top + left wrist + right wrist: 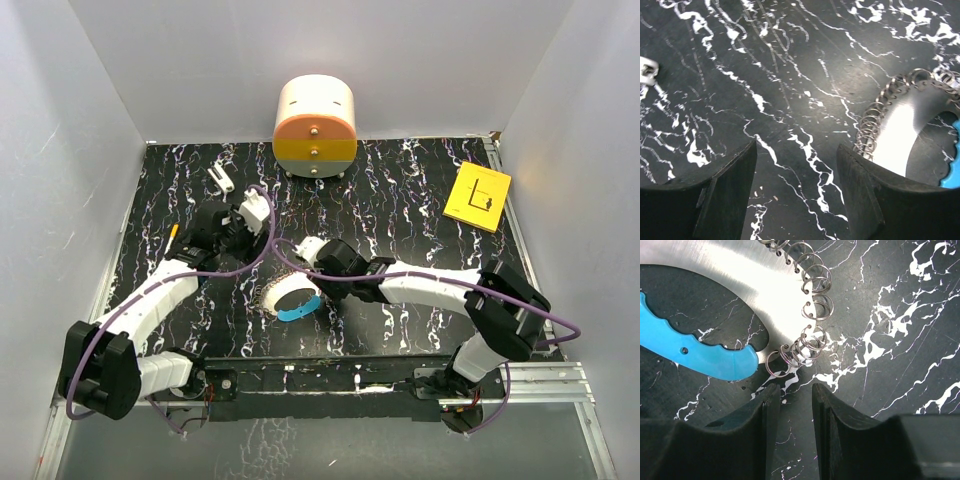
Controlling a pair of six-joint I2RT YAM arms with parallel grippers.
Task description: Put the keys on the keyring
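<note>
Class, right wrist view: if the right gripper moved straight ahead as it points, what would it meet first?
The right gripper would probably meet the wire rings of the keyring, beside its blue band; depth is unclear.

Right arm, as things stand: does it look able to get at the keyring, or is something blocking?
Probably yes. The keyring lies just ahead of the right gripper, whose jaws stand slightly apart, with only bare table between them. The left gripper is off to one side, not across the path.
</note>
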